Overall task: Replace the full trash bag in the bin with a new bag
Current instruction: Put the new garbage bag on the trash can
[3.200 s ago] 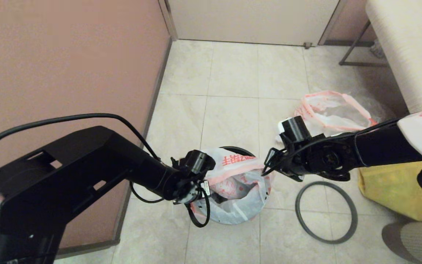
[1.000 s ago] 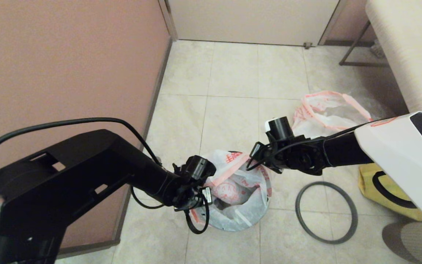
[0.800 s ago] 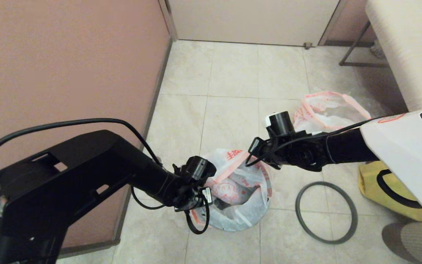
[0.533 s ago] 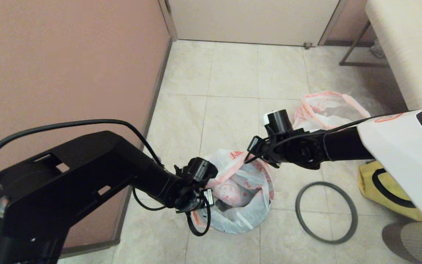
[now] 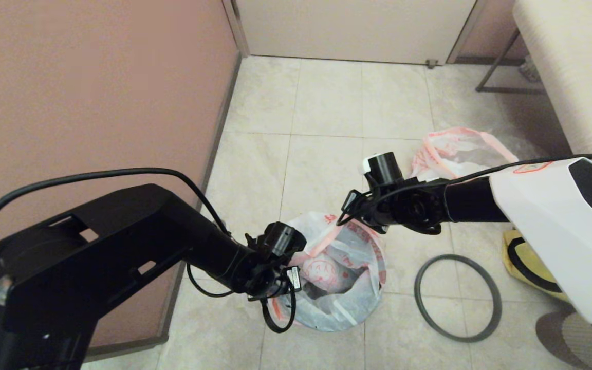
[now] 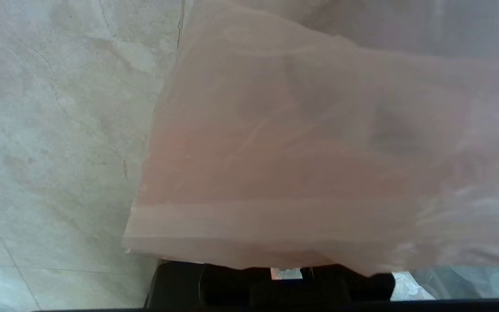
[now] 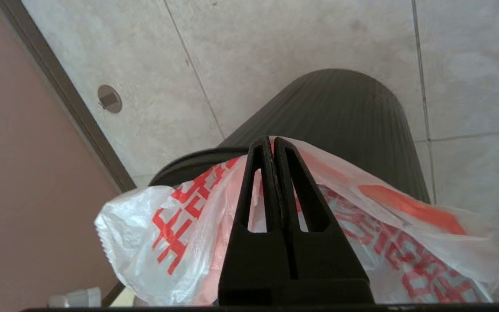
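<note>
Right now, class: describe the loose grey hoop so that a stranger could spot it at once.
Start at the black bin on the tiled floor by the pink wall. Just to its right, a thin grey hoop lies flat on the tiles. Unlike the bags nearby, it is a bare, rigid ring.

Right gripper: we see the right gripper (image 7: pixel 273 147) with its two black fingers (image 7: pixel 295 208) pressed together, pinching the rim of the bag
Bag: we see the new bag (image 7: pixel 180 225), thin white plastic with red printing and a pink-red rim, spread to both sides of the fingers
Bin: we see the bin (image 7: pixel 345 112), black and ribbed, beyond the bag, its rim partly covered by the plastic
Floor: we see pale floor tiles (image 7: pixel 284 39) around the bin
Wall: we see a pinkish wall (image 7: pixel 20 182) with a dark baseboard (image 7: pixel 65 93) along the floor
</note>
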